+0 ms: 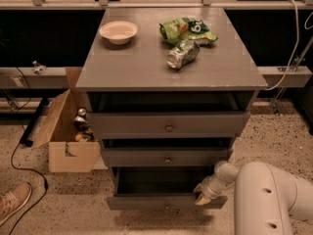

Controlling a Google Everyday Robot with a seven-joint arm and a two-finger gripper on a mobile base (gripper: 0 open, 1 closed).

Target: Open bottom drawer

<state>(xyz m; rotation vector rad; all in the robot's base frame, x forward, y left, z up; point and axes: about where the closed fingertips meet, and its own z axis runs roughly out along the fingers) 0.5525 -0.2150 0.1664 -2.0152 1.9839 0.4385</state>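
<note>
The grey wooden cabinet (171, 67) has three drawers. The bottom drawer (166, 201) is the lowest one and stands pulled out toward me, its dark inside showing above its plain grey front. Its tiny knob shows at the front's lower edge. My gripper (202, 196) is at the right end of the bottom drawer's front, at the end of my white arm (264, 195) that comes in from the lower right. The two upper drawers (168, 126) stick out only a little.
On the cabinet top sit a white bowl (118, 32), a green chip bag (188, 29) and a crushed can (182, 54). An open cardboard box (68, 131) with items stands on the floor at the left. A black cable (17, 155) and a shoe (12, 202) lie at lower left.
</note>
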